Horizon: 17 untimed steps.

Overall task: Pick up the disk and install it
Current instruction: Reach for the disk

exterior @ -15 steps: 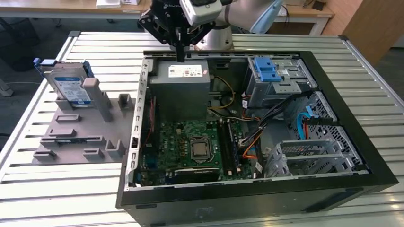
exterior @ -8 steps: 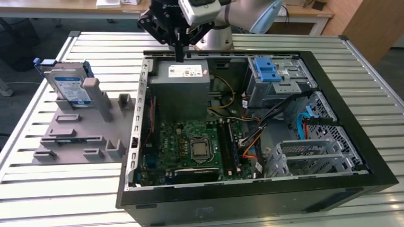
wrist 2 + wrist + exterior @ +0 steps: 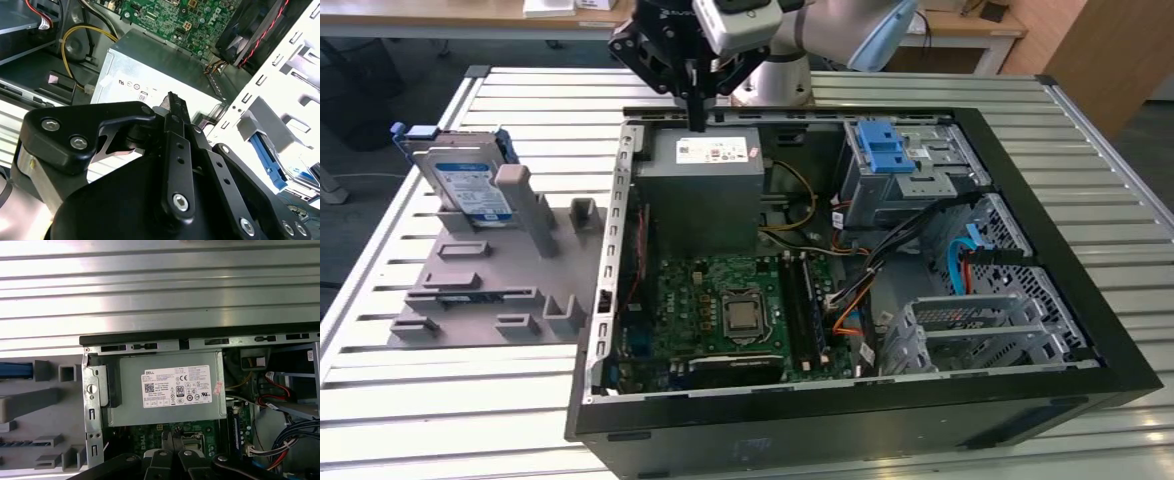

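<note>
The disk (image 3: 470,182) stands upright on edge in a grey holder (image 3: 494,290) on the table, at the exterior view's left of the computer case. It is silver-grey with a blue-and-white label and blue rails. One blue rail shows in the first wrist view (image 3: 15,371) and in the second wrist view (image 3: 264,154). My gripper (image 3: 698,118) hangs over the back edge of the case, above the grey power supply box (image 3: 707,180), well apart from the disk. Its fingers are shut together with nothing between them in both wrist views (image 3: 172,436) (image 3: 174,101).
The open black computer case (image 3: 1101,330) lies flat on the slatted metal table (image 3: 400,400). Inside are a green motherboard (image 3: 734,310), a blue latch with metal cage (image 3: 891,150), loose cables (image 3: 907,240) and a drive cage (image 3: 981,325). The grey holder carries several upright posts.
</note>
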Motion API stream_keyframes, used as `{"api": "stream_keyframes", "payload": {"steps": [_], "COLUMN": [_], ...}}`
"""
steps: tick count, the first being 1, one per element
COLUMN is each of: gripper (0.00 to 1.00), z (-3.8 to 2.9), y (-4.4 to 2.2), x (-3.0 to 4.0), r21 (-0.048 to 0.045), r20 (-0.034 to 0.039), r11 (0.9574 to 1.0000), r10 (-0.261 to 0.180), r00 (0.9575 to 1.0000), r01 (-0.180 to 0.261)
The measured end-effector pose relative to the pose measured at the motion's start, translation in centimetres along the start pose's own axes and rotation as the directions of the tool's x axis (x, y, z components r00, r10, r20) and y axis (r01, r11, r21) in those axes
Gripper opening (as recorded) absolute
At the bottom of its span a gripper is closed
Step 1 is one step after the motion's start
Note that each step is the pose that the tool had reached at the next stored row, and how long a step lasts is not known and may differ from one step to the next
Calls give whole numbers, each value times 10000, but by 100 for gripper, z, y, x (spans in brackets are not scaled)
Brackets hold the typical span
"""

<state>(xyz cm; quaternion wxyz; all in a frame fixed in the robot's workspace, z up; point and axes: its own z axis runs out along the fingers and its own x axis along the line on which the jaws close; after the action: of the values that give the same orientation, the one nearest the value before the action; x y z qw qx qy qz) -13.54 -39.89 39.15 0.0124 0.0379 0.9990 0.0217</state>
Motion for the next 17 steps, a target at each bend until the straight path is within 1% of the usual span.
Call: {"api": "stream_keyframes", "payload": {"steps": [17], "gripper": [11], "z": [6], "y": [-3], "x": [42], "r21": [1], "r20": [-12], "r11": [10000], "r10": [0], "r00": [10000], "r01": [0]}}
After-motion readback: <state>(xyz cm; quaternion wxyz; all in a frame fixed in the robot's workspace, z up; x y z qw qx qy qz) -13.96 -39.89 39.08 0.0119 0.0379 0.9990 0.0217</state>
